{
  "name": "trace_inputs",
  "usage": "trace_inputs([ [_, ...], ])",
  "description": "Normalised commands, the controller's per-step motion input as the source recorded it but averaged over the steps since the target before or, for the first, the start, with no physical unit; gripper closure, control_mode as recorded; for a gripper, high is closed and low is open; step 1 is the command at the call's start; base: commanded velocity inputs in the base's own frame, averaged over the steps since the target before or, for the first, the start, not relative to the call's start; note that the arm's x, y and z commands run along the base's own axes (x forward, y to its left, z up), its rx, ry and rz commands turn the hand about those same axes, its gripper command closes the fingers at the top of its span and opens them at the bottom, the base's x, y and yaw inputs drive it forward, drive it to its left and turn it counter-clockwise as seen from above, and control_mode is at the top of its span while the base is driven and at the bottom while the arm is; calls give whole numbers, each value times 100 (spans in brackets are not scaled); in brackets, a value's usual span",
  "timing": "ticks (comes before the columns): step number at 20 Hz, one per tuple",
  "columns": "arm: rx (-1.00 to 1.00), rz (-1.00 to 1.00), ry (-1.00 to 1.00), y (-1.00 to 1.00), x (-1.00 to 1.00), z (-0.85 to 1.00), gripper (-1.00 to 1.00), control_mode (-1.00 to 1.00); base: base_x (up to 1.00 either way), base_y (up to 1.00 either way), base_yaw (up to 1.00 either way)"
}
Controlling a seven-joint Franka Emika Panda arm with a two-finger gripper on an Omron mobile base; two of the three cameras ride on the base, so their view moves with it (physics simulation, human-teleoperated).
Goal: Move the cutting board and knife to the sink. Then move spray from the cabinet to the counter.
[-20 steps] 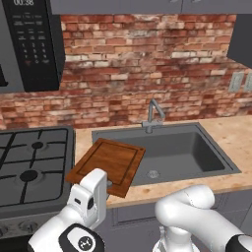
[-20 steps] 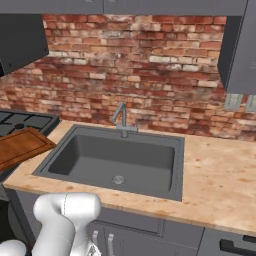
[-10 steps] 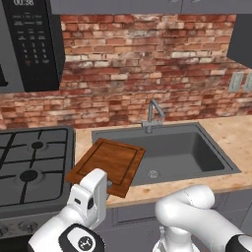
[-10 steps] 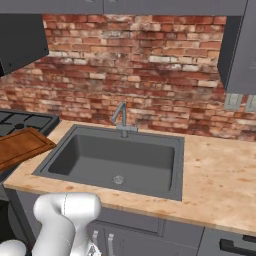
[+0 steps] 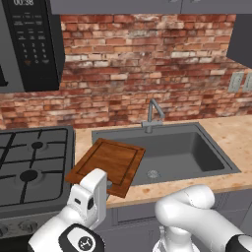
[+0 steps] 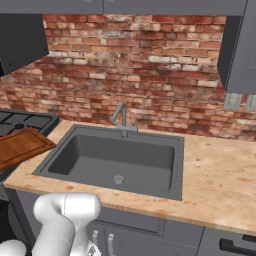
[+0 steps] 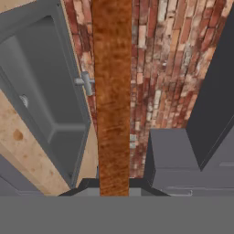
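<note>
Nothing's moved since the earlier frames. We've got the gripper [image 7: 113, 189] clamped on the cutting board [image 5: 107, 165], which sits lifted over the counter [image 5: 231, 135] edge, far corner overhanging the sink [image 5: 170, 152]. Board's long axis runs straight out from our fingers; basin's just right. Microwave [image 5: 29, 44] clock: 00:38.

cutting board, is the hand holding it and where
Yes. The hand is shut on the cutting board, gripping its near edge, the end toward the robot. The board is tilted, partly over the sink.
</note>
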Motion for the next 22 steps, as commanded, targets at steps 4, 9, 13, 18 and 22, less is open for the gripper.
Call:
trace_inputs([
  [4, 5, -21, 0, -2, 3, -1, 100, -100, 0, 0, 0],
  [9, 1, -41, -4, 0, 16, -2, 100, -100, 0, 0, 0],
  [13, 4, -46, -6, 0, 13, 0, 100, -100, 0, 0, 0],
  [18, 4, -41, 0, -5, 20, -1, 100, -100, 0, 0, 0],
  [22, 4, -29, 5, -11, 29, -5, 100, -100, 0, 0, 0],
])
